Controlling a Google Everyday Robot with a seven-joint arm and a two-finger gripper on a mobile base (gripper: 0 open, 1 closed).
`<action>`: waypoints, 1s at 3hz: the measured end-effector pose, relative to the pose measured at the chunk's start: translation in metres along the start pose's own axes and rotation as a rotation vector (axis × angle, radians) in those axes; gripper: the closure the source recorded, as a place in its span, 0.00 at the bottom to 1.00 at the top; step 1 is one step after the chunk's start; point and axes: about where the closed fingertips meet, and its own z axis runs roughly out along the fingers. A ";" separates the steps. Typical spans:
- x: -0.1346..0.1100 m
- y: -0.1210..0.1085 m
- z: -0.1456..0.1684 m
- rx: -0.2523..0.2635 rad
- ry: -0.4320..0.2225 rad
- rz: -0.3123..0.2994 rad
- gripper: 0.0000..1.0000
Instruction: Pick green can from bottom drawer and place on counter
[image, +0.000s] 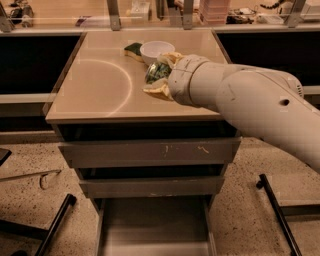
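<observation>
Two fingers (159, 90) around can (157, 73), over counter (90, 92)

Over the counter (90, 90), right of centre, the gripper (159, 75) hangs with its fingers clasped round the green can (156, 71). It sits just in front of the white bowl (156, 50) and the sponge (133, 49), which crowd the far edge. The counter's left half and near strip lie bare. The thick white arm (240, 100) bars the right side. Below, the bottom drawer (155, 225) stands pulled out, its floor bare, under the two upper drawers (150, 152). Black bars (55, 225) flank it on the floor.
</observation>
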 end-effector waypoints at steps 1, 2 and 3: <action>0.001 -0.009 0.023 -0.003 -0.035 -0.034 1.00; 0.007 -0.029 0.053 -0.030 -0.040 -0.053 1.00; 0.019 -0.036 0.086 -0.121 -0.039 0.006 1.00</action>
